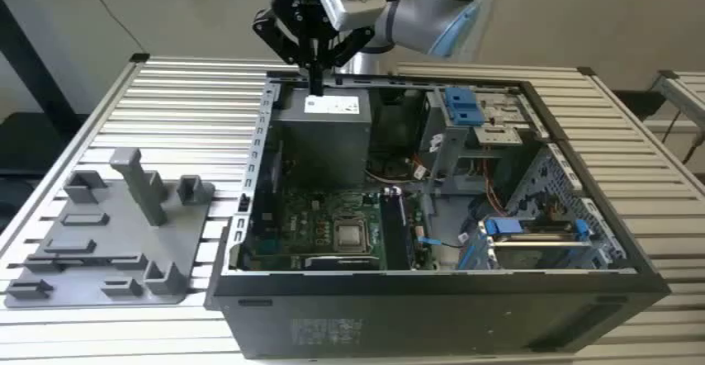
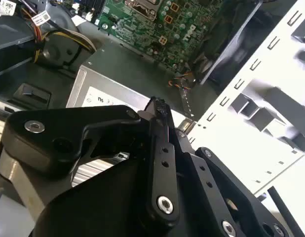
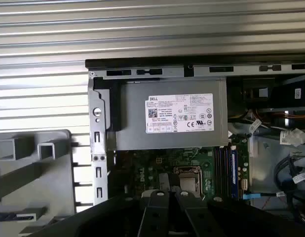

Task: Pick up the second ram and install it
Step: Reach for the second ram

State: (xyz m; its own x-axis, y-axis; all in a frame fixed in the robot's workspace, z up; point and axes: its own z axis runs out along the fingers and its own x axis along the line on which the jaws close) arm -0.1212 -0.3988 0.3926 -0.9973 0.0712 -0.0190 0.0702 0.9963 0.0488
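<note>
My gripper (image 1: 316, 82) hangs shut over the back of the open computer case (image 1: 441, 286), just above the grey power supply (image 1: 330, 130). Nothing shows between its fingertips (image 2: 159, 105) in the second wrist view. A slim dark bluish strip, apparently the second ram (image 3: 17, 216), lies flat in the grey plastic tray (image 1: 111, 295) outside the case, on the exterior view's left and well away from the gripper. The long black memory slots (image 3: 224, 165) run beside the processor socket on the green motherboard (image 1: 325, 220).
The tray carries a tall grey post (image 1: 144, 185) and several low blocks. Inside the case are blue drive latches (image 1: 463, 105), a drive cage (image 1: 534, 241) and loose cables (image 3: 290, 136). The case and tray rest on a ribbed metal table (image 1: 177, 92).
</note>
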